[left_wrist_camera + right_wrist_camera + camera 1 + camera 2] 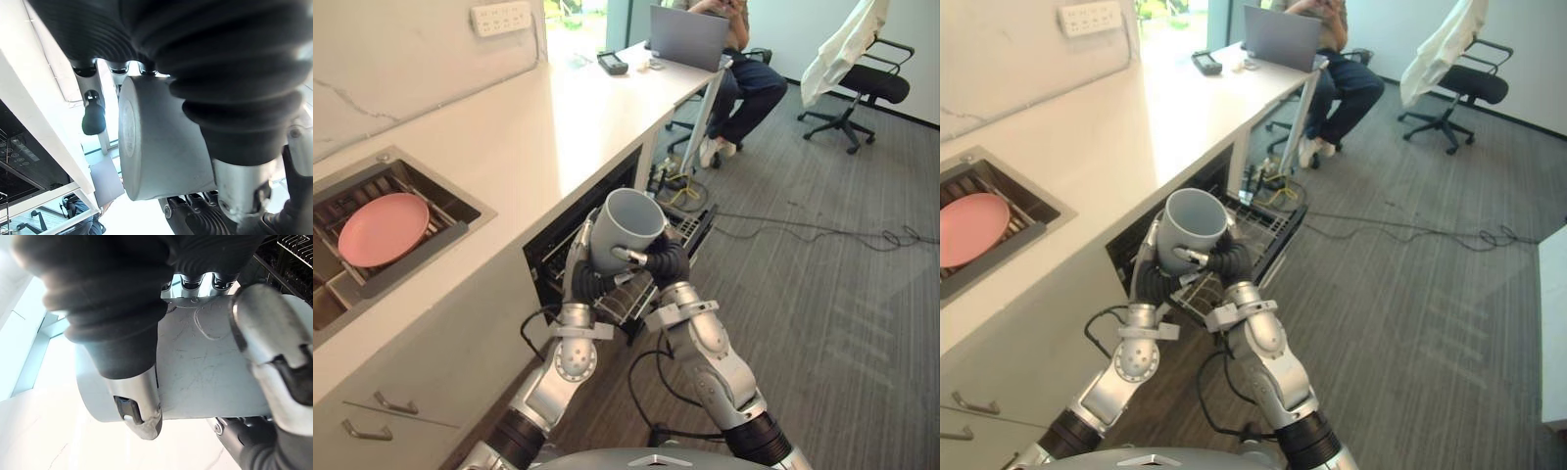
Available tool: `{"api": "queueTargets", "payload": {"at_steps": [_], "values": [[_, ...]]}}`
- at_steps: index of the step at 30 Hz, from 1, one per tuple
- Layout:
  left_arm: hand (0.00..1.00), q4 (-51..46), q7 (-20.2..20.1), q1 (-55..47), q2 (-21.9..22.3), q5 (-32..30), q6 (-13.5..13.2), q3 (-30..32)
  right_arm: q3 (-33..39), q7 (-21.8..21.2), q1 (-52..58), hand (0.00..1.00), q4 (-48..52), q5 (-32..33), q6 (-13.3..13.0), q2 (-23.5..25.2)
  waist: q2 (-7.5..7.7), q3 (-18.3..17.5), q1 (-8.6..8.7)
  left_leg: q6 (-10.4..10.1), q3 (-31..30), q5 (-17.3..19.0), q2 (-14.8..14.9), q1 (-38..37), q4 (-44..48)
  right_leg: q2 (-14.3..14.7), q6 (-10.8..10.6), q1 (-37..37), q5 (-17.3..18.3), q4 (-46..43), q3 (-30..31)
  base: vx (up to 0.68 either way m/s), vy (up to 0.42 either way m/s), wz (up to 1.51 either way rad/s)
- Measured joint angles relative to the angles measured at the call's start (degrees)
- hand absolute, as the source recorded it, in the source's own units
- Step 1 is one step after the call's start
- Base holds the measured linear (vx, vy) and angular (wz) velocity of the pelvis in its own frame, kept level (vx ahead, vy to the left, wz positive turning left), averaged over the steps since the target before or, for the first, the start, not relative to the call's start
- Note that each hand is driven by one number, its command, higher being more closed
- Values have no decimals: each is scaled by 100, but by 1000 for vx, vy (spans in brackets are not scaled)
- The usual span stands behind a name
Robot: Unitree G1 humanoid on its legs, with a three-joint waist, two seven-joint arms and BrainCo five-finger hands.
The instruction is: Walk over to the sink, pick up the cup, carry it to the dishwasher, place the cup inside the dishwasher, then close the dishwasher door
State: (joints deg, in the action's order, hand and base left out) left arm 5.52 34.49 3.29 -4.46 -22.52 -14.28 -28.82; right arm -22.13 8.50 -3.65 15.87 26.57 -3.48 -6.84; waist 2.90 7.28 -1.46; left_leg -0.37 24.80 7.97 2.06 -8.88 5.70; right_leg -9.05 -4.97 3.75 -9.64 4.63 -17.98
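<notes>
Both of my hands are closed on the cup (626, 227) at the centre of the frame. My left hand (578, 272) curls round its left side and my right hand (663, 262) curls round its right, with the fingers of both spread wide. The close view along my right hand shows a silver finger (264, 323) pressed onto the grey wall. The one along my left shows a dark fingertip (93, 119) beside the cup's flat end.

The cup stands mouth up, tipped a little toward the upper right, with its long axis running from my wrists up and away. Just past it and lower, the wire rack (693, 227) pokes out of the dishwasher (548, 257), whose dark opening sits under the edge of the counter (538, 127) at centre left. That puts the rack ahead of and below the cup, slightly right of centre.

I judge the coming move to be my right hand taking the cup off to the right. Both hands are equally near, so either could set the cup in, but my left will likely have to let go first.

Farther off, the sink (460, 211) at the left edge holds a pink plate (384, 227). At the top of the frame a person (749, 78) sits at the far end of the counter.
</notes>
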Motion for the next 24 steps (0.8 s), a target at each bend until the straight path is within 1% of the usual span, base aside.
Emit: {"api": "queueTargets", "payload": {"at_steps": [4,7,10,13,16,17,18,19,20,21,22,24], "values": [[0,5,17,-81,3,112,0,-2,163,95,4,100,-2,1,-26,123,0,0,6,10,-5,-8,-12,-4,-8,-8,-2,2,-2,0,0,0,0,0],[0,22,35,-184,10,215,1,49,444,287,6,100,-2,6,-126,198,0,0,6,21,-12,-17,-27,-9,-20,-19,-7,6,-5,0,-2,0,0,0],[0,34,73,-290,33,255,4,324,806,443,20,100,-2,6,-242,188,0,0,14,38,-40,-59,-56,-25,-82,-44,-20,12,-13,-1,-25,0,0,5],[0,178,162,-323,47,363,6,607,1167,480,70,100,-4,3,-254,183,1,-1,7,51,-87,-69,-71,-23,-83,-63,-23,36,-15,-1,-62,-1,1,9],[0,331,102,-534,68,719,-1,932,1501,465,99,100,-194,2,-249,176,1,-1,14,68,-154,-89,-95,-21,-83,-84,-25,78,-16,-1,-139,-20,5,13],[0,470,-128,-651,93,1091,-70,1091,1691,448,101,100,-374,0,-240,165,1,-1,6,75,-218,-100,-101,-15,-82,-95,-25,111,-16,-1,-184,-23,4,18],[0,548,-259,-710,103,1290,-76,1168,1796,445,98,100,-480,0,-234,157,2,-1,-2,81,-255,-108,-104,3,-82,-105,-26,123,-14,-1,-195,-64,1,29],[0,744,-534,-819,96,1628,-93,1325,2004,441,9,100,-789,-60,-229,120,19,9,-20,92,-330,-120,-105,116,-83,-136,-41,103,-8,-1,-251,-99,-1,37],[0,984,-830,-883,29,1941,-92,1431,2157,437,-208,100,-1222,-223,-224,-23,48,35,-24,110,-422,-138,-124,274,-59,-184,-38,11,21,0,-332,-110,-1,37],[0,1122,-962,-895,-4,2074,-92,1483,2204,433,-379,100,-1478,-257,-221,-137,63,61,-39,88,-446,-142,-136,363,-53,-201,-38,-64,25,0,-349,-113,5,31],[0,1378,-1215,-910,-79,2345,-49,1550,2301,419,-828,100,-1988,-388,-143,-363,74,177,-91,78,-475,-191,-154,555,-40,-229,-36,-222,24,2,-358,-95,7,22],[0,1721,-1568,-897,-240,2709,69,1644,2357,415,-1716,100,-2777,-448,-22,-741,62,487,-101,82,-606,-246,-159,884,69,-280,-28,-424,28,2,-479,-110,2,32]]}}
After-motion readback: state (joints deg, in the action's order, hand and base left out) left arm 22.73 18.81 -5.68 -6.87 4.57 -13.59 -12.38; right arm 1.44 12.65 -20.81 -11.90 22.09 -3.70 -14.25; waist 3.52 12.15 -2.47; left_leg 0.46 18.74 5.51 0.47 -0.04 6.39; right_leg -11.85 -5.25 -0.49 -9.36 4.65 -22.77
